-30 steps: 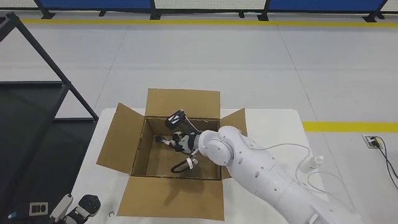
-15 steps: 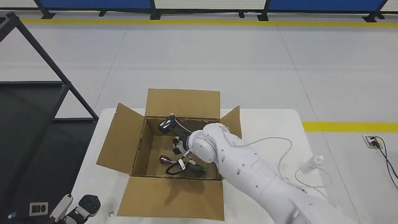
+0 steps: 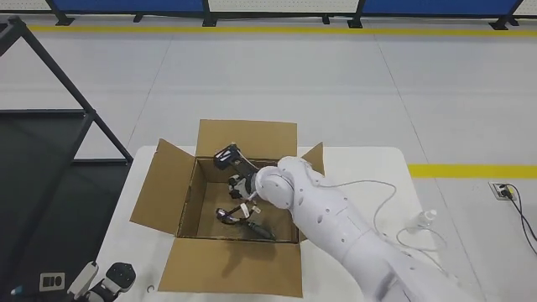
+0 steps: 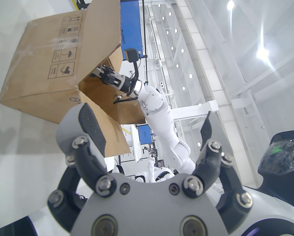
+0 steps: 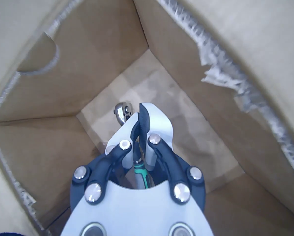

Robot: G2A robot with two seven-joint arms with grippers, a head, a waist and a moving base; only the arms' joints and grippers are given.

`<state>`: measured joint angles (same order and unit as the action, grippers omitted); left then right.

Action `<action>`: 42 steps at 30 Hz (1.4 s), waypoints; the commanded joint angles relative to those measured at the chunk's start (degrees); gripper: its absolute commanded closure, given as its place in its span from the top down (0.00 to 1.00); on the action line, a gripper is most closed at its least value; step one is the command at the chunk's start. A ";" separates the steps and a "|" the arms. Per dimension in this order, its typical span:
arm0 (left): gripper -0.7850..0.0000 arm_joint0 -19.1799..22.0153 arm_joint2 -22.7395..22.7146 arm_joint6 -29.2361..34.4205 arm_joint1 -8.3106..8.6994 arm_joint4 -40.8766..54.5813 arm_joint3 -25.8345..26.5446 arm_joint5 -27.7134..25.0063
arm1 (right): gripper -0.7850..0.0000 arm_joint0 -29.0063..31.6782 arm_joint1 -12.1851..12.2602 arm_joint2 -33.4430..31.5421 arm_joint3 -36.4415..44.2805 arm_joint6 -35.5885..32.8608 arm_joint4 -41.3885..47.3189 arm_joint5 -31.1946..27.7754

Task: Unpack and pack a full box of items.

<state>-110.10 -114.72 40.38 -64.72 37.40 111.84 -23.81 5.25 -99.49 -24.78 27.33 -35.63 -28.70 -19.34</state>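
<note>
Deep inside the open cardboard box [image 3: 247, 131], well below its rim: right tool [image 5: 139, 118], clamped shut on nothing, over a loose ratchet wrench [image 5: 122, 111]. Wrench lies on the box floor beyond the closed fingers, chrome head showing just past the fingertips [image 5: 159, 122], green-and-black handle in view between them toward the wrist, so the long axis in line with the tool's own. Right tool points down into a corner of the box, wrench head on the cardboard bottom. Walls and raised flaps on every side. Outside the box, low off its near-left corner by the white desk [image 3: 369, 166]: left tool [image 4: 148, 117], spread wide, holding nothing, well apart from the wrench. Right arm plainly the nearer, but not on the thing either. Could be before a lift out or after a setting down; cannot tell which from here. Either way hinges on the same relation: wrench in line with the tool, box opening up behind the wrist. Probably safest to travel along that axis, clear of the walls; a sideways swing risks catching the tool on a flap.
</note>
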 commanded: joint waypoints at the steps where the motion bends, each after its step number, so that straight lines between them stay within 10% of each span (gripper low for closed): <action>1: 1.00 0.00 0.00 0.00 0.00 0.00 0.00 0.00 | 0.00 -0.02 0.64 -1.34 0.05 0.93 0.91 -3.81; 16: 1.00 0.00 0.00 0.00 0.00 0.00 0.00 0.00 | 0.00 8.13 12.24 -16.38 17.65 5.08 4.15 -36.34; 28: 1.00 0.00 0.00 0.00 0.00 0.00 0.00 0.00 | 0.00 34.17 22.54 -36.72 63.84 -2.54 -0.31 -33.02; 42: 1.00 0.00 0.00 0.00 0.00 0.00 0.00 0.00 | 0.00 52.26 26.68 -50.93 81.25 -0.71 -1.32 -33.28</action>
<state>-110.10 -114.72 40.38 -64.72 37.40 111.84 -23.81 55.57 -73.04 -74.31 107.64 -37.28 -29.65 -53.01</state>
